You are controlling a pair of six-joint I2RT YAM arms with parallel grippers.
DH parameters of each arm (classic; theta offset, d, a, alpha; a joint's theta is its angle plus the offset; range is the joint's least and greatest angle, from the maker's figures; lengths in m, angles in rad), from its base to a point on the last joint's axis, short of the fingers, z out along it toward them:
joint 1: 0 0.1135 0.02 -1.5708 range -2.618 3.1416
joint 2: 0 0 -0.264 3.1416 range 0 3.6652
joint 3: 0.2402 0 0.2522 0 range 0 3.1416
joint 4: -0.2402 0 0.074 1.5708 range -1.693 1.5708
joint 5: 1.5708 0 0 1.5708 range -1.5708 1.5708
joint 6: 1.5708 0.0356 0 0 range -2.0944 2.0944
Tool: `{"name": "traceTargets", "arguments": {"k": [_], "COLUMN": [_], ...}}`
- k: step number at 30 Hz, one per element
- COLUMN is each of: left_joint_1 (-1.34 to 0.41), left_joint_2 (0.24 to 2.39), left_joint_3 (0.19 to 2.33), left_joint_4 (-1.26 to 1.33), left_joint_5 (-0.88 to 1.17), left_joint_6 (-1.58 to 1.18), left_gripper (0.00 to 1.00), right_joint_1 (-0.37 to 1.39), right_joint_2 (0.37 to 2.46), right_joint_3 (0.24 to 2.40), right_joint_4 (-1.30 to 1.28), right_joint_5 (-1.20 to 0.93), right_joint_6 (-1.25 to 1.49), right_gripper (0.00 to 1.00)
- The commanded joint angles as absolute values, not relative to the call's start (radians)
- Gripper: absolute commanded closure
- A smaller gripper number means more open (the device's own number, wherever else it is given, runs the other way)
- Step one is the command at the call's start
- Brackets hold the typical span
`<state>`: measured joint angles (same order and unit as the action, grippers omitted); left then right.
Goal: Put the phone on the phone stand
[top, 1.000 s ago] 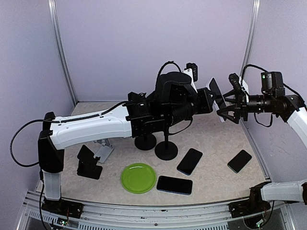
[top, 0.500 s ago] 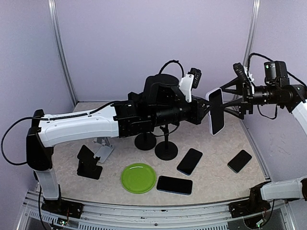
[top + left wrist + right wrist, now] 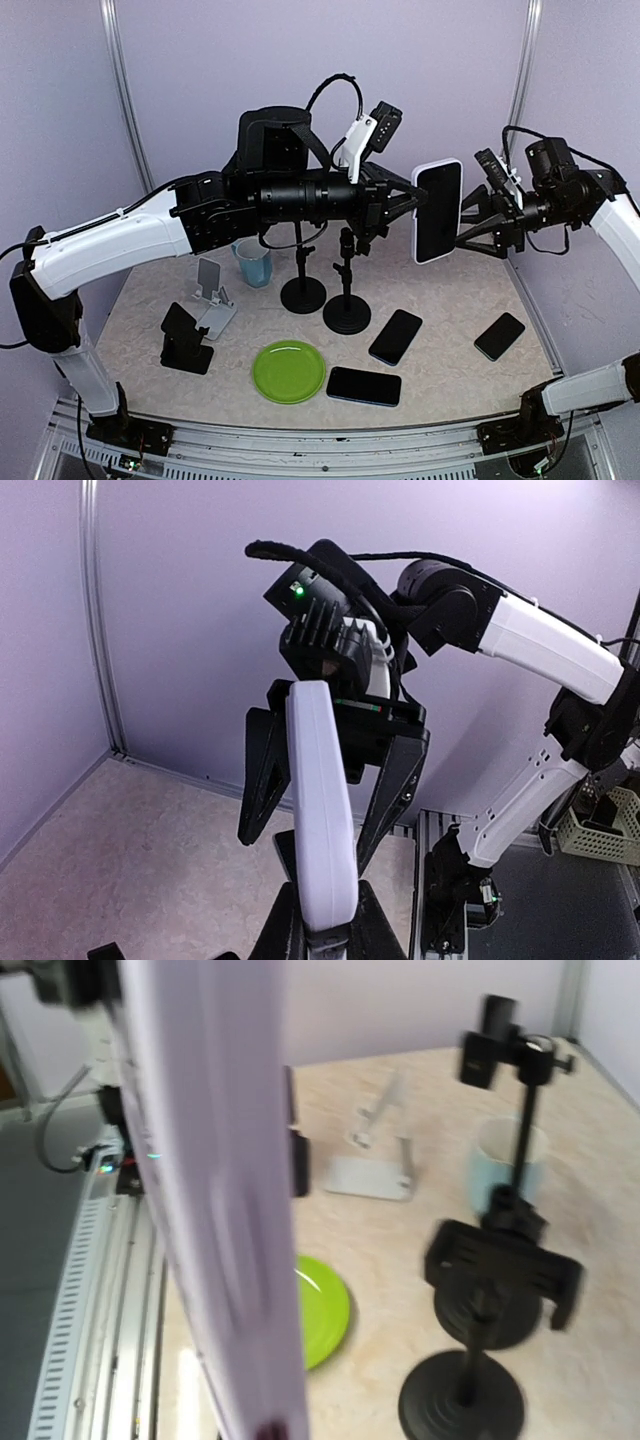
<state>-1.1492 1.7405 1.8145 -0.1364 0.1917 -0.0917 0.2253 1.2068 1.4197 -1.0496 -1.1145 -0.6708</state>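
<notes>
A phone in a white case [image 3: 438, 212] hangs upright in mid-air above the table. My left gripper [image 3: 412, 206] is shut on its left edge, and in the left wrist view [image 3: 325, 925] the phone [image 3: 322, 810] shows edge-on. My right gripper [image 3: 470, 228] is open, with its black fingers [image 3: 262, 780] standing on either side of the phone; I cannot tell whether they touch it. In the right wrist view the phone's edge [image 3: 215, 1210] is a blurred band on the left. Two black pole stands [image 3: 346, 305] [image 3: 303, 290] stand below.
A silver folding stand [image 3: 214, 302] and a black stand [image 3: 186, 341] sit at the left. A blue cup [image 3: 254, 262], a green plate [image 3: 288, 371] and three dark phones [image 3: 396, 336] [image 3: 364, 386] [image 3: 499, 336] lie on the table. The clamp stand [image 3: 500, 1270] is close below the left wrist.
The left arm has swung up and to the left, and the phone now stands upright. The right gripper has turned a little, and its fingers now straddle the phone.
</notes>
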Motion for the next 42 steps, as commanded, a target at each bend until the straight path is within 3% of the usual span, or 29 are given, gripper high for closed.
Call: {"name": "traceTargets", "arguments": {"k": [1,13,16,18,24,29,35,42], "left_joint_1": [-1.153,-1.150,-1.149,-1.149,-1.146,-1.200,-1.300,-1.307], "left_joint_2": [1.725,1.747,1.756,1.763,1.767,1.762,1.815,1.932], "left_joint_3": [1.842,1.858,1.864,1.869,1.857,1.814,1.828,1.975], "left_joint_4": [-0.098,-0.076,-0.073,-0.076,-0.060,-0.005,0.094,0.027], "left_joint_5": [0.292,0.294,0.288,0.266,0.171,-0.207,-0.569,-0.708], "left_joint_6": [-0.033,-0.015,-0.026,-0.041,-0.100,-0.206,-0.269,-0.425], "left_gripper": [1.00,1.00,1.00,0.82,0.37,0.04,0.01,0.01], "right_joint_1": [0.249,0.281,0.282,0.282,0.282,0.281,0.282,0.283], "right_joint_2": [1.193,1.202,1.201,1.198,1.195,1.182,1.190,1.184], "right_joint_3": [1.391,1.362,1.363,1.364,1.365,1.361,1.367,1.369], "right_joint_4": [-1.097,-1.094,-1.087,-1.081,-1.029,-0.909,-0.815,-0.747], "right_joint_5": [-1.204,-1.195,-1.196,-1.200,-1.177,-1.101,-0.961,-0.852], "right_joint_6": [-0.720,-0.719,-0.722,-0.722,-0.665,-0.543,-0.461,-0.431], "right_gripper": [0.37,0.75,0.92,1.00,1.00,1.00,1.00,1.00]}}
